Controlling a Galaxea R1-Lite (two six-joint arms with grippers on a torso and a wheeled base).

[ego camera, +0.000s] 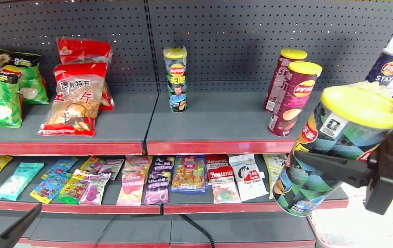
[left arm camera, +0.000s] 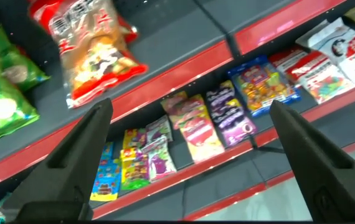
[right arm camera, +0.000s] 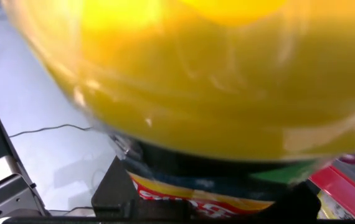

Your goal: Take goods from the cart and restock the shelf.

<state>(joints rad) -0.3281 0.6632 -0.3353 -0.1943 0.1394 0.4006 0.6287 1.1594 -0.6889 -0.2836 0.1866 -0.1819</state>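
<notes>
right gripper (ego camera: 334,165) is clamped on a yellow-lidded chip can (ego camera: 338,137), tilted in the air off the upper shelf's (ego camera: 217,120) right end, left gripper (left arm camera: 190,109) spread wide and empty, so i'd say picked but not placed yet.

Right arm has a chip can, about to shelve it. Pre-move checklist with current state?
1. Grip: ok. The right gripper is shut on the held can, around its body.
2. Can upright: not ok. It tilts, lid toward the robot's right.
3. Landing spot: ok. The upper shelf is bare between the matching can and the maroon cans.
4. Clearance past the maroon cans: cannot tell. In the head view they stand close to the held can.
5. Other arm: ok. The left gripper is open and empty, low by the bottom shelf.
</notes>
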